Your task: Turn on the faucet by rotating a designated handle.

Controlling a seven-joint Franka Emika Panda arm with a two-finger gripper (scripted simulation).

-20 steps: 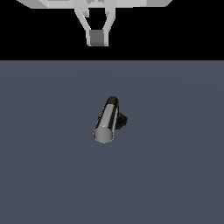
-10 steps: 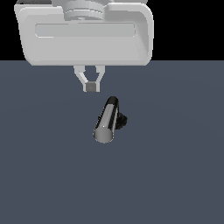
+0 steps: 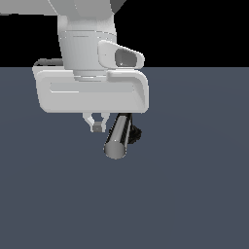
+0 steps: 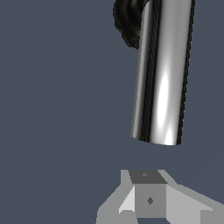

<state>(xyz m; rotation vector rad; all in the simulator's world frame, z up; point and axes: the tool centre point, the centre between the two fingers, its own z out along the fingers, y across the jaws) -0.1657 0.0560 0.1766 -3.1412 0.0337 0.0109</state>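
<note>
The faucet is a small fixture on the dark grey floor. Its handle is a glossy chrome bar with a flat round end, pointing toward the camera in the exterior view. The dark elbow and base peek out behind it on the exterior view's right. My gripper hangs under the white hand, just off the handle on the exterior view's left, with its fingers together and holding nothing. In the wrist view the handle lies ahead of the gripper, apart from it, with the black base at its far end.
The white hand and arm fill the upper part of the exterior view and hide the handle's far end. The flat dark grey floor surrounds the faucet.
The arm has come forward and down toward the faucet. The gripper went from well behind the handle to right beside it. The faucet has not moved.
</note>
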